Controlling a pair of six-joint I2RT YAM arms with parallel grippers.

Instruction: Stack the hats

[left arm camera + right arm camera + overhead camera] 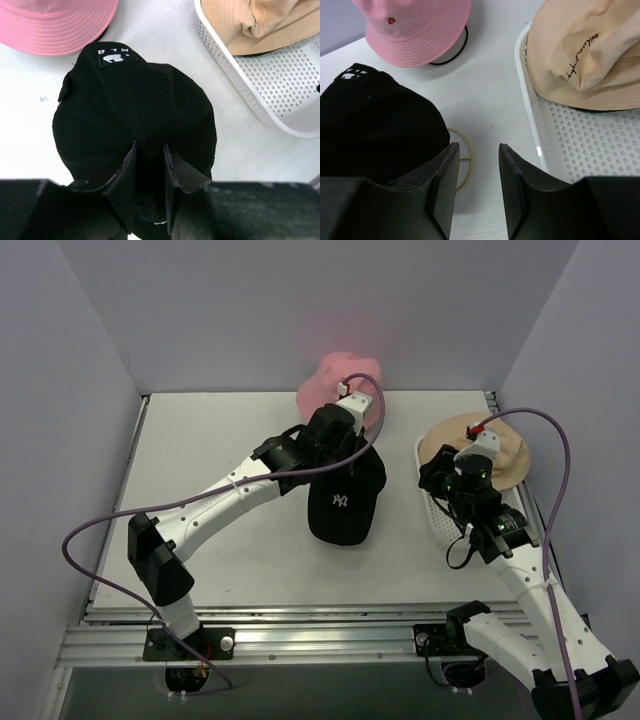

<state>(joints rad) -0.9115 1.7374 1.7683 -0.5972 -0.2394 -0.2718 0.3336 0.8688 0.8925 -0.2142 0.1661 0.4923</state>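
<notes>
We see the left gripper (pixel 150 167) part open above the black baseball cap (pixel 130 110) at frame centre. The right gripper (pixel 479 165) stands open and empty. In its view, the pink bucket hat (pixel 415 35) sits upper left, and the tan bucket hat (pixel 575 50) lies in the white perforated tray (pixel 590 145) at upper right.

The baseball cap (pixel 345 505) is at the middle of the counter (pixel 200 440), the first bucket hat (pixel 338 380) behind it at the far edge, the second bucket hat (pixel 505 455) to its right, inside the tray (pixel 585 145)

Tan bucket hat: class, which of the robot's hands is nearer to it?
Right. The right hand hovers open just beside the tan bucket hat; the left hand is farther off, part open above the black baseball cap.
</notes>
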